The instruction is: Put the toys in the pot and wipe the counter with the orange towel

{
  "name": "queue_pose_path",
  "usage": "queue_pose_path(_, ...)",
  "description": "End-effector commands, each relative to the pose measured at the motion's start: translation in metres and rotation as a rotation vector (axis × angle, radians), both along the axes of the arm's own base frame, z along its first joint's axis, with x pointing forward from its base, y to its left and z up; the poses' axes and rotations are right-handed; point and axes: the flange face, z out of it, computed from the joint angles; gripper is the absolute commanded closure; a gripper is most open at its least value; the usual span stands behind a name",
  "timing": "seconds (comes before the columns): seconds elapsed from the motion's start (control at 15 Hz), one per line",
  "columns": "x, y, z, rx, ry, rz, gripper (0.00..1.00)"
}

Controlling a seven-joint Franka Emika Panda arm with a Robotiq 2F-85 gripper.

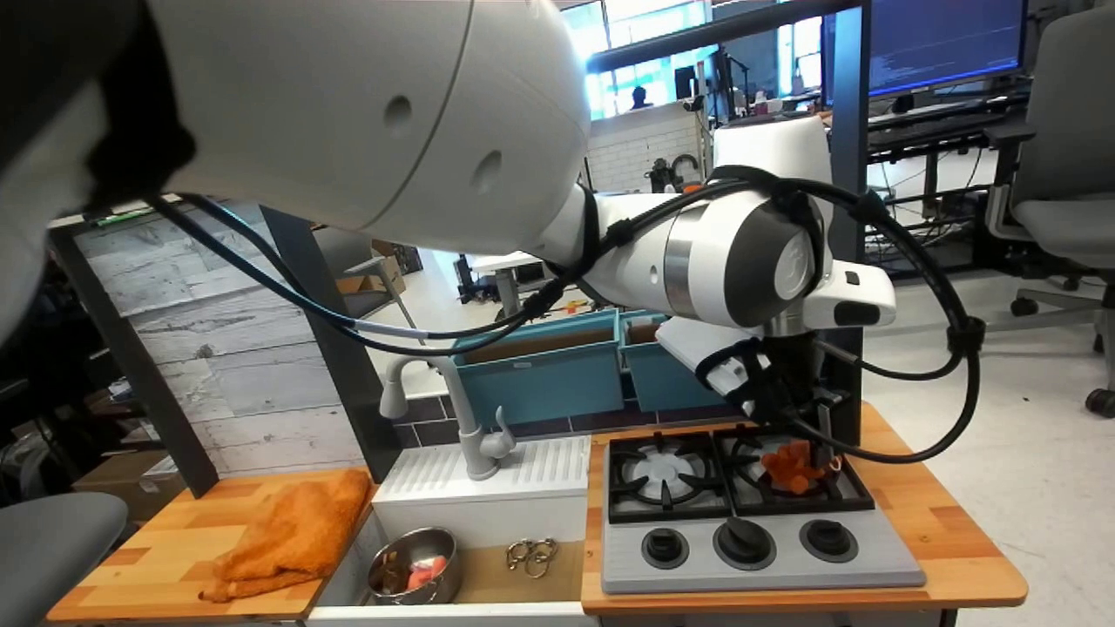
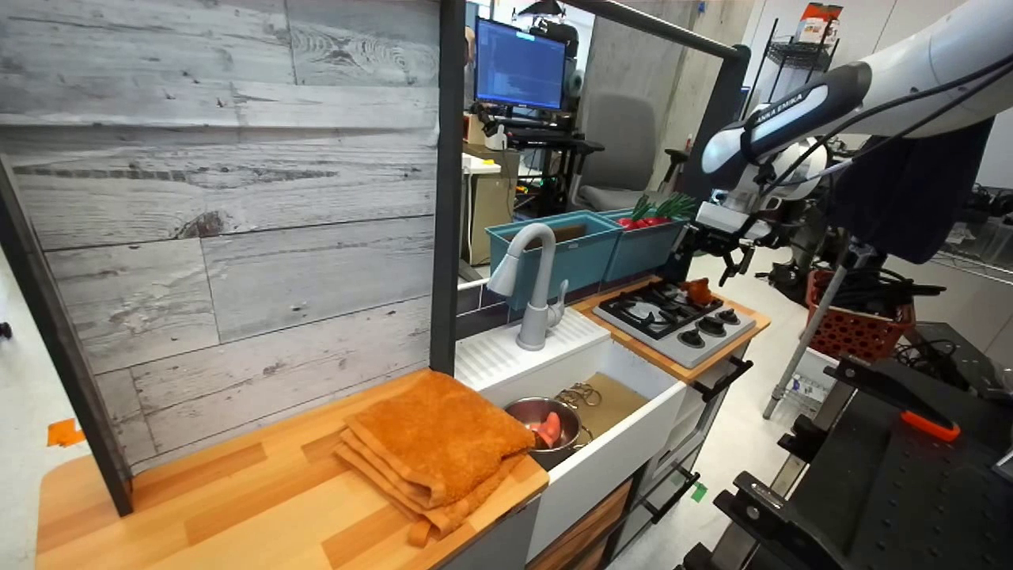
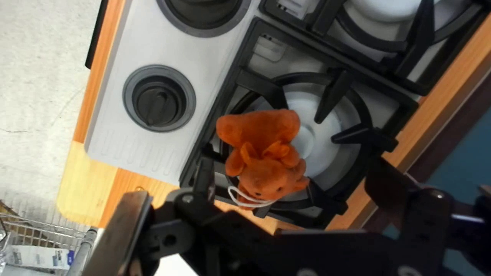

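Leftmost on the wood-grain counter [image 1: 161,550], the fluffy, folded orange towel [image 1: 292,531] could slip into the sink [image 1: 514,518] if bumped; inside, the round steel pot [image 1: 448,582] might tip if struck; rightmost, on the black stove grate [image 3: 329,101], the velvety orange plush animal [image 3: 264,168] could snag by its white cord [image 3: 231,192]; the claw [image 3: 293,168] stands spread, pinching nothing

In an exterior view, the camera faces the sink [image 1: 501,522] from the front and above, the robot arm [image 1: 366,113] close to the lens across the upper part. In an exterior view, the camera looks obliquely down over the orange towel [image 2: 443,435], along the table [image 2: 261,507], to the stove [image 2: 716,340] farther off. Wrist view: close range, looking down past the jaws onto a burner [image 3: 321,151]. Both exterior views share towel, sink and stove; all three, the stove.
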Motion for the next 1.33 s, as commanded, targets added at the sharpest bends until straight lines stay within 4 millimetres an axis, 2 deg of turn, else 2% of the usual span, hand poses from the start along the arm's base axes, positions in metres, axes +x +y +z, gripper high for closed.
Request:
queue_pose_path(0.0,-0.003,-0.005,0.004,-0.021,0.039,-0.04,0.0)
queue_pose_path(0.07,-0.004,-0.005,0.003,-0.016,0.046,-0.045,0.2)
queue_pose_path(0.2,-0.005,-0.002,-0.002,-0.004,0.057,-0.049,0.32)
queue_pose_path(0.4,-0.005,0.003,-0.007,0.024,0.063,-0.049,0.58)
queue_pose_path(0.73,-0.005,0.008,-0.011,0.04,0.059,-0.051,0.95)
queue_pose_path(0.87,-0.005,0.007,-0.01,0.048,0.06,-0.055,1.0)
queue_pose_path(1.27,-0.005,0.005,-0.002,0.085,0.068,-0.054,0.99)
